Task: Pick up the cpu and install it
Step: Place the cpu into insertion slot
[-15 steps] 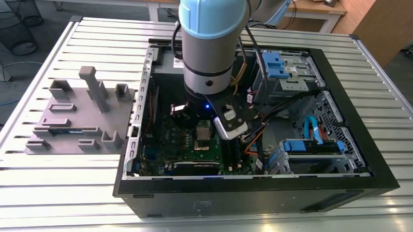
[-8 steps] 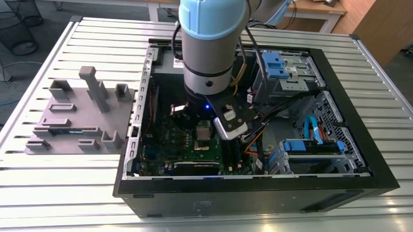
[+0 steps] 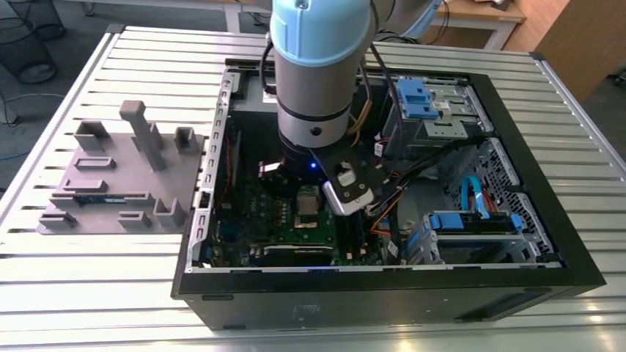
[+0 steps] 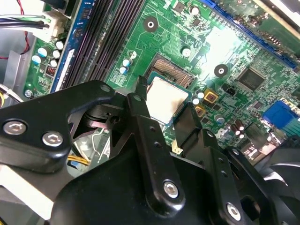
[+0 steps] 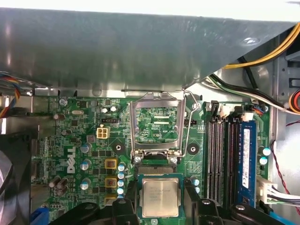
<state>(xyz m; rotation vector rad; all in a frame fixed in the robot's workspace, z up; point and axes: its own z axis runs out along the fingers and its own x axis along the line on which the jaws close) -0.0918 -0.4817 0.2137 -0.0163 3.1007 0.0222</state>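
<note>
Light: we see even brightness on the table (image 3: 98,293).
Shadow: case interior (image 3: 249,147) dim beneath the arm (image 3: 318,59).
Glare: we note a blown-out patch on the motherboard (image 4: 220,40), pale sheen on the cpu (image 4: 165,99).

in the second wrist view my gripper (image 4: 165,99) covers the near edge of the cpu (image 4: 167,93), so i cannot tell whether i touch it. in the first wrist view the picture's edge cuts off most of my gripper, and a metal panel (image 5: 140,47) hides the far end of the motherboard (image 5: 84,140). in the exterior view my arm (image 3: 318,66) hides the motherboard's middle, and the parts on the grey tray (image 3: 59,172) are too small to tell.
</note>
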